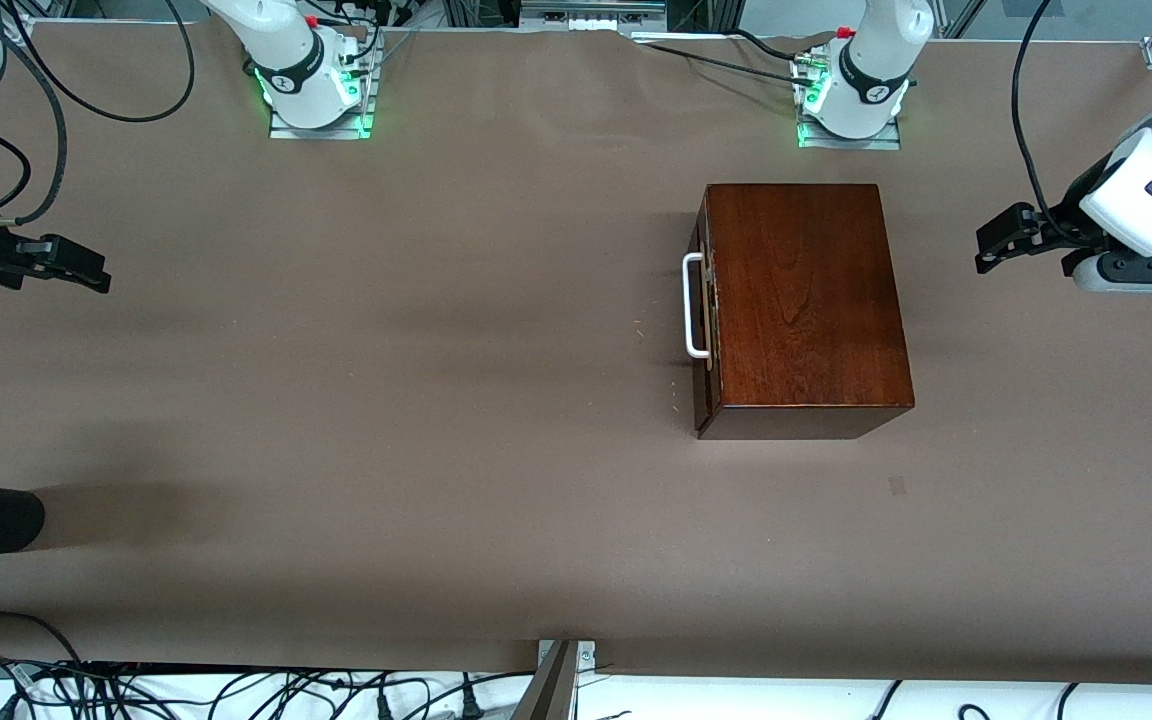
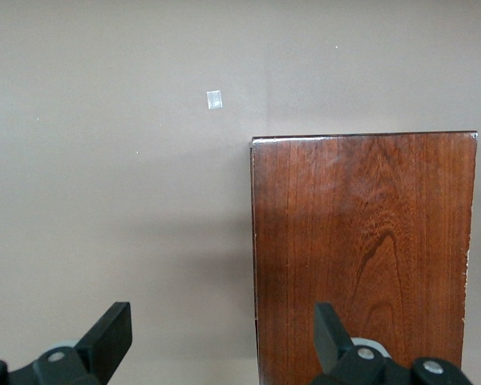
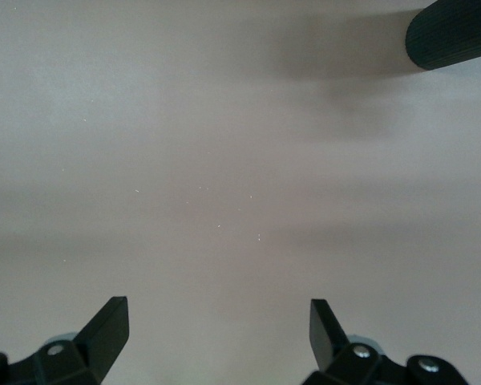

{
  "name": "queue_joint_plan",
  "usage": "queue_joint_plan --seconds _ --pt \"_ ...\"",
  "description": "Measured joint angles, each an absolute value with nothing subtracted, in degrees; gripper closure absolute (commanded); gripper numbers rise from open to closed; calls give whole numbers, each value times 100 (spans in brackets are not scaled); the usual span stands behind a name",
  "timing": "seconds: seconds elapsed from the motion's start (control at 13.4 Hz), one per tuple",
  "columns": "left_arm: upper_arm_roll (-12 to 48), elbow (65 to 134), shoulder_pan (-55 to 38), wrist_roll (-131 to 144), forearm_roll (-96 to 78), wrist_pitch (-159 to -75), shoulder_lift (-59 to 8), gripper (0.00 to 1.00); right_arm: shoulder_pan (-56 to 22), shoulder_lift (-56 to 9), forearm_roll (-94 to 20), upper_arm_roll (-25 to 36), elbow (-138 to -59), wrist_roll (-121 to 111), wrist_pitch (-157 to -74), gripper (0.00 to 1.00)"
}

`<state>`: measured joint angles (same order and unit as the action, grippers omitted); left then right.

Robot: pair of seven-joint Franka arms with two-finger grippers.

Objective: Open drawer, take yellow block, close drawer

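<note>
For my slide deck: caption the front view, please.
Glossy dark mahogany box with shut white-handled drawer; both open claws wait at the table's ends.

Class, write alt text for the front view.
A closed dark wooden box with a white handle sits on a brown table. The left gripper and right gripper hover open at the ends.

Bare table (image 1: 436,400) fronts the drawer (image 1: 704,310)'s handle (image 1: 693,305); the box (image 1: 804,300) and a black cylinder stand on the table.
</note>
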<state>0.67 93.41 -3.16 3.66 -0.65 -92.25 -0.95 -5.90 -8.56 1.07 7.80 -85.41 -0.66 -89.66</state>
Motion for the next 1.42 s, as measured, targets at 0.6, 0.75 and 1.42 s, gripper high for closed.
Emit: queue_joint_plan --seconds 0.6,0.75,1.42 --pt "67 9341 -316 371 -65 -9225 -95 0 -592 -890 107 779 -8541 -66 -9011 0" --pt "67 9341 -316 373 -65 -9225 -95 0 -592 -912 107 779 -8541 -66 -9036 0" --pt "118 9341 -365 395 -65 -9225 -99 0 -596 -962 106 775 -8541 -67 -9064 0"
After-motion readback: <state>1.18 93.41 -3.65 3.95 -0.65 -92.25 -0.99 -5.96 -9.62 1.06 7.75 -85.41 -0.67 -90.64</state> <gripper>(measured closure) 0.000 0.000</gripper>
